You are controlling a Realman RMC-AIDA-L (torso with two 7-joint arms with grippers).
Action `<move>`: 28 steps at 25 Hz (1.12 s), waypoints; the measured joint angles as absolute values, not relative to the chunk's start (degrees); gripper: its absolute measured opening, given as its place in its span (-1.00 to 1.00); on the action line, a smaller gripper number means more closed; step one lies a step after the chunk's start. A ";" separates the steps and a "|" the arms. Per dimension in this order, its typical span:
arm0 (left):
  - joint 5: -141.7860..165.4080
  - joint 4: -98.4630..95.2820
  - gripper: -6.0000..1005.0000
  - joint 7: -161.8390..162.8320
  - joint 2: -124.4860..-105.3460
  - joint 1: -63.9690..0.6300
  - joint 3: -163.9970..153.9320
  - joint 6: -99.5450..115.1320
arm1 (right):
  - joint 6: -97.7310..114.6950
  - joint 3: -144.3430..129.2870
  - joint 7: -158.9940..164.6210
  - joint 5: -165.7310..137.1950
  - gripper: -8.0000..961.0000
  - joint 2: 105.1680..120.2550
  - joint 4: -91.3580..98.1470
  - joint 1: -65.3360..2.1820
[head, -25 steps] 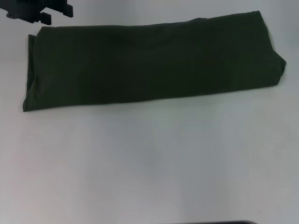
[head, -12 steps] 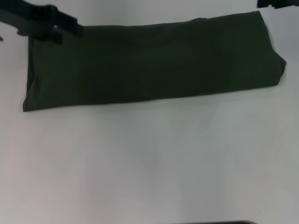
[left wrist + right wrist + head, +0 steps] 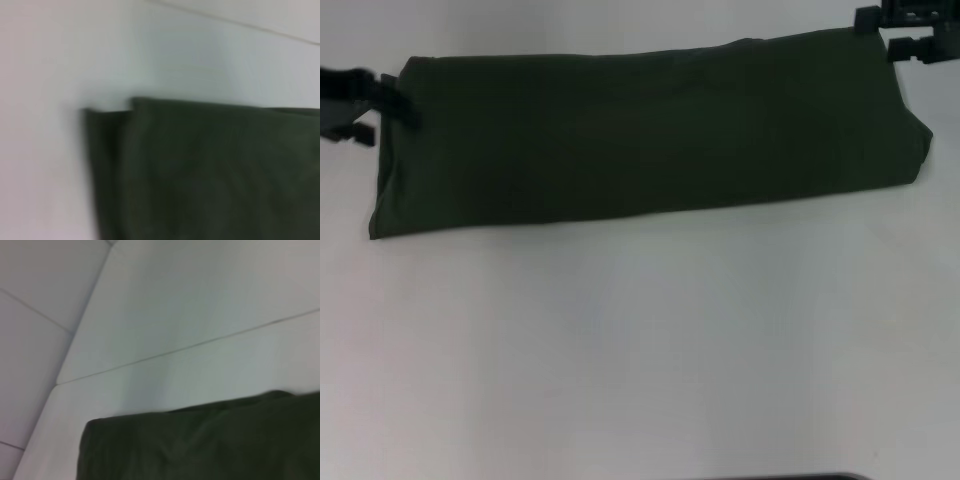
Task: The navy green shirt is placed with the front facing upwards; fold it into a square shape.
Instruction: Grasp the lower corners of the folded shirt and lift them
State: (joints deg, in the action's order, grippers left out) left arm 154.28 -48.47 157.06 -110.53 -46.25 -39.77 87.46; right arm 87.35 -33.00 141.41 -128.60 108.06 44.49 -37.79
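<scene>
Both my grippers are now at the ends of the navy green shirt (image 3: 640, 135), which lies as a long band across the far side of the table (image 3: 640, 350): left gripper (image 3: 360, 105) has dropped to the left edge, right gripper (image 3: 910, 25) has arrived at the far right corner. Looks like setup for the end-over-end fold. My jaws: can't tell (blurred, cropped). Lettering hidden.

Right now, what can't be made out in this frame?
- Left gripper: head view, blurred and cut by the edge; jaws unreadable.
- Right gripper: head view, cropped at the top corner; jaws unreadable.
- Navy green shirt: folded into a long band, so its lettering and collar are hidden.
</scene>
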 joint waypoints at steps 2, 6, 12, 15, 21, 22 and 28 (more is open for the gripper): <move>155.76 -47.86 0.39 157.39 -110.10 -46.03 -39.79 87.28 | 87.40 -32.88 141.34 -128.51 0.96 107.76 44.50 -36.74; 158.86 -45.67 0.39 158.04 -109.32 -45.96 -39.79 88.17 | 87.44 -32.83 141.29 -128.47 0.96 107.39 44.52 -35.67; 160.56 -43.27 0.39 158.28 -109.59 -45.78 -39.80 89.01 | 87.54 -32.79 141.25 -128.48 0.96 107.12 44.56 -35.38; 160.64 -42.30 0.39 158.34 -109.72 -45.35 -39.51 88.37 | 87.57 -32.78 141.17 -128.51 0.96 107.02 44.56 -35.54; 160.69 -39.87 0.39 158.47 -109.83 -44.64 -39.40 85.11 | 87.54 -32.78 141.11 -128.53 0.96 106.82 44.56 -35.61; 160.69 -39.83 0.39 158.47 -109.91 -44.57 -39.40 84.72 | 87.53 -32.78 141.11 -128.52 0.96 106.82 44.56 -35.56; 160.67 -38.05 0.39 158.19 -110.42 -44.73 -39.56 82.81 | 87.55 -32.78 141.09 -128.48 0.96 106.83 44.56 -35.31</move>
State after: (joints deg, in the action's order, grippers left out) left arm 160.67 -38.05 158.19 -110.42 -44.73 -39.56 82.81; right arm 87.55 -32.78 141.09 -128.48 106.83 44.56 -35.31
